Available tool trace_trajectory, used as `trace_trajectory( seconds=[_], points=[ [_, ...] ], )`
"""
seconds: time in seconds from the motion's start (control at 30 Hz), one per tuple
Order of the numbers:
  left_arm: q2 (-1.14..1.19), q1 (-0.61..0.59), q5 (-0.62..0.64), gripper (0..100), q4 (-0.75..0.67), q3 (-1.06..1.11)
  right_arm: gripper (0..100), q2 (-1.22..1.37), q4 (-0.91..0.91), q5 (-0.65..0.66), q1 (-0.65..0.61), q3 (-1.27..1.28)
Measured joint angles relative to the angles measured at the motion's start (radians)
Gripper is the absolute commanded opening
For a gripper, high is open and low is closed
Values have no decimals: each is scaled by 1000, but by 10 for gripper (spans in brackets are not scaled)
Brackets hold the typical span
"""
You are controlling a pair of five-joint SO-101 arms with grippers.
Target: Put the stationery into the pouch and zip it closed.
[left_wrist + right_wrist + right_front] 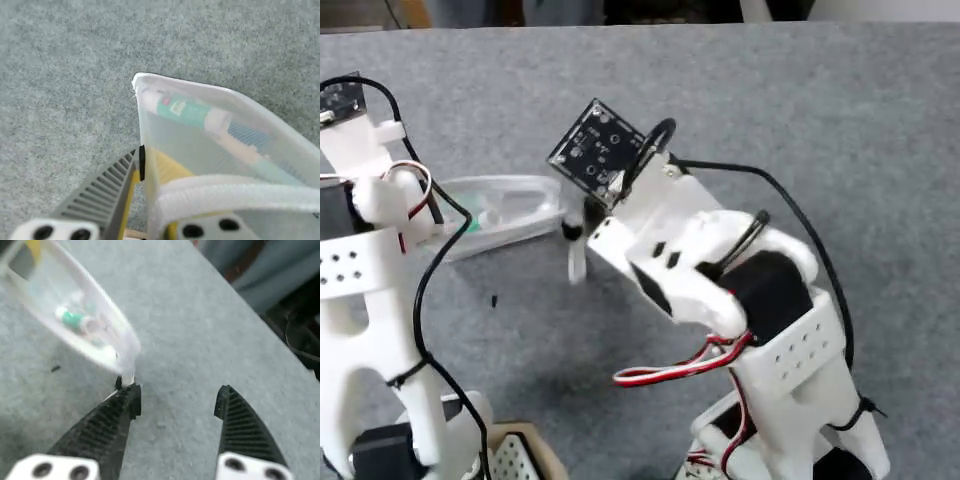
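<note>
Left hand clenched on pouch, stationery inside; right hand released alongside.

We've got the high cam looking down on the pouch from above; both wrist cams sit close at opposite ends, all three sharing it.

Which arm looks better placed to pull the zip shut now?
Probably the right: the right gripper is open at one end of the pouch, while the left gripper grips the other end.
</note>
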Motion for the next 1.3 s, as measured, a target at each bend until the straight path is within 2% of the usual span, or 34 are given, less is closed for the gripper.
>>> trace_trajectory(
  seconds=[0.2,0.4,0.67,1.0,1.3],
  points=[
    [9,9,8,27,2,-9,255,0,100,0,12,-2],
    [11,92,8,27,6,-9,255,0,117,0,12,94],
    [18,164,5,27,6,-9,255,0,-68,-17,17,339],
    [20,201,-3,27,6,-9,254,0,-206,-86,18,373],
    [20,203,-3,27,6,-9,253,0,-423,-91,146,589]
  ],
)
